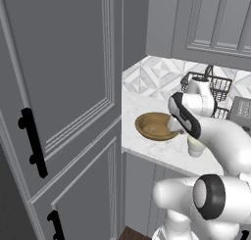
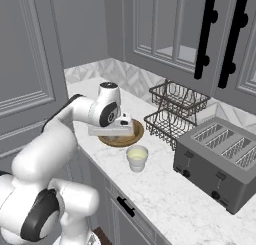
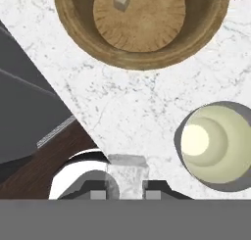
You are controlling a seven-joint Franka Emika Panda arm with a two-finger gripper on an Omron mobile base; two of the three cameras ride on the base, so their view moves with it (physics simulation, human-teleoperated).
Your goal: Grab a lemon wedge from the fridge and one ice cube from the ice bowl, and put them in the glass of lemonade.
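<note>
Hand view shows your pincer (image 3: 126,185) clamped on an ice cube (image 3: 127,173) at bottom centre, while the glass of lemonade (image 3: 215,146) sits lower right; release here and it hits the desk (image 3: 127,107).

A: Light looks flat and even across all three views, with no glare anywhere, not even on the marble desk (image 2: 165,199).

B: Shadows are faint; the ice bowl (image 3: 142,26) is slightly darker along its inner wall.

A: Sharpness?

B: Soft and coarse throughout. Edges of the toaster (image 2: 220,156) look jagged, the black handles (image 1: 33,143) slightly smeared. No bending at the picture borders.
</note>
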